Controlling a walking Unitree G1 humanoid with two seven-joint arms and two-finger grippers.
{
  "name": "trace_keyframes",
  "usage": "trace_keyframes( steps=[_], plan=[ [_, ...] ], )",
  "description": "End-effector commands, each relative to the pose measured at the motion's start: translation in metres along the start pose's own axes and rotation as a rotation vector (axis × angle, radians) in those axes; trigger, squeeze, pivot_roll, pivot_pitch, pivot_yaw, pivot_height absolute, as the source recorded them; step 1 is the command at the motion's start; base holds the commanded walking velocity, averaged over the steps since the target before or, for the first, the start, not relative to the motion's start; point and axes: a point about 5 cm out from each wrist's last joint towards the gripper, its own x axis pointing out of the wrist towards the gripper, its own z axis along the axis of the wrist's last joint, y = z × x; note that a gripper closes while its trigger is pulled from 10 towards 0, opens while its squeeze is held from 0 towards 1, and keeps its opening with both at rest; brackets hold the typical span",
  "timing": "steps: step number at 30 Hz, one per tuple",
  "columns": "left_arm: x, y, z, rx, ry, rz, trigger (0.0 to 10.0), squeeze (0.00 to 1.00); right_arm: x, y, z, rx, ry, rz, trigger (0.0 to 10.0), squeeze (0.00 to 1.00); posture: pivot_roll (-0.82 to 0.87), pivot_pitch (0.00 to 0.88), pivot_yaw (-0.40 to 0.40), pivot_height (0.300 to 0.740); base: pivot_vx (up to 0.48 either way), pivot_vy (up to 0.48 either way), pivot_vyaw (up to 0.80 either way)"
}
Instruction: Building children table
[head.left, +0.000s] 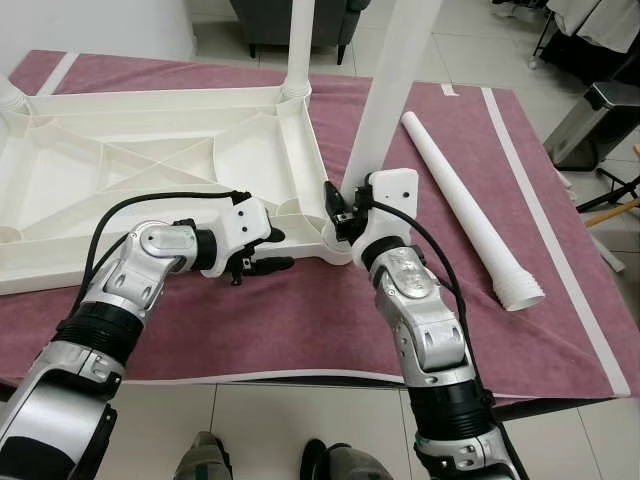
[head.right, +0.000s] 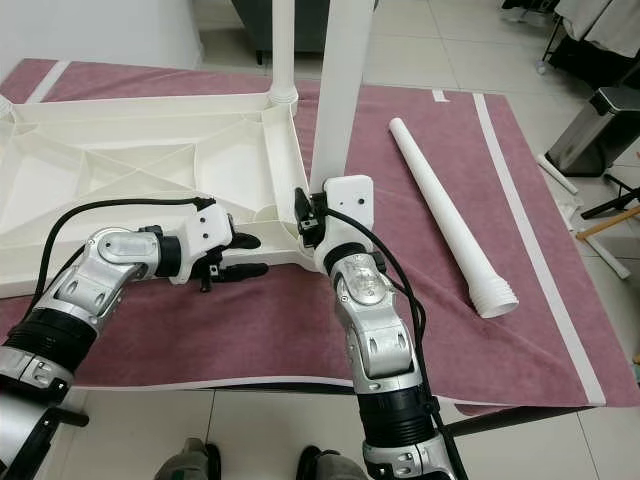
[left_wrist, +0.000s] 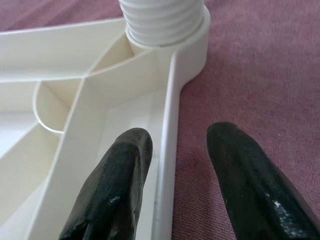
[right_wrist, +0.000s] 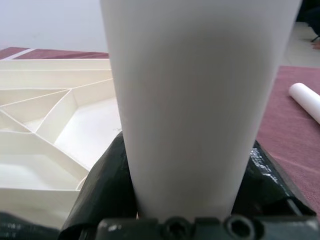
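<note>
I had the white tabletop (head.left: 150, 160) lying upside down on a maroon blanket (head.left: 300, 310), its ribbed underside facing up. My right end effector (head.left: 340, 215) was closed around the base of a white leg (head.left: 385, 100) standing upright at the near right corner socket; in the right wrist view the black fingers (right_wrist: 107, 195) pressed against both sides of it. My left end effector (head.left: 262, 252) sat at the near edge just beside that corner, open, with one finger (left_wrist: 117, 185) inside the rim and the other over the blanket. Another leg (head.left: 298, 45) stood in the far right corner. A loose leg (head.left: 465, 200) lay on the blanket, well apart to the right.
</note>
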Motion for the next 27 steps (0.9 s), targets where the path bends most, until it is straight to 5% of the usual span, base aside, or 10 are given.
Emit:
trace_keyframes(
  steps=[1, 8, 9, 11, 27],
  plan=[
    [0.007, 0.002, -0.001, 0.003, 0.041, 0.076, 10.0, 0.00, -0.012, -0.018, -0.053, -0.034, 0.273, -0.137, 0.0, 0.00, 0.07, 0.185, -0.019, 0.740, 0.000, 0.000, 0.00],
    [0.014, 0.001, -0.003, -0.015, 0.064, 0.083, 10.0, 0.00, -0.015, -0.016, -0.055, -0.019, 0.284, -0.171, 0.0, 0.00, 0.07, 0.183, -0.019, 0.740, 0.000, 0.000, 0.00],
    [0.018, 0.002, -0.002, -0.030, 0.066, 0.091, 8.0, 0.00, -0.017, -0.014, -0.056, -0.008, 0.291, -0.185, 0.0, 0.00, 0.06, 0.180, -0.016, 0.740, 0.000, 0.000, 0.00],
    [0.023, 0.004, -0.004, -0.045, 0.074, 0.102, 0.0, 0.00, -0.019, -0.011, -0.055, 0.013, 0.290, -0.193, 0.0, 0.00, 0.06, 0.176, -0.013, 0.740, 0.000, 0.000, 0.00],
    [0.017, -0.002, -0.008, -0.019, 0.082, 0.048, 0.0, 0.00, -0.015, -0.002, -0.048, 0.036, 0.239, -0.124, 0.0, 0.00, 0.07, 0.171, -0.016, 0.740, 0.000, 0.000, 0.00]
  ],
)
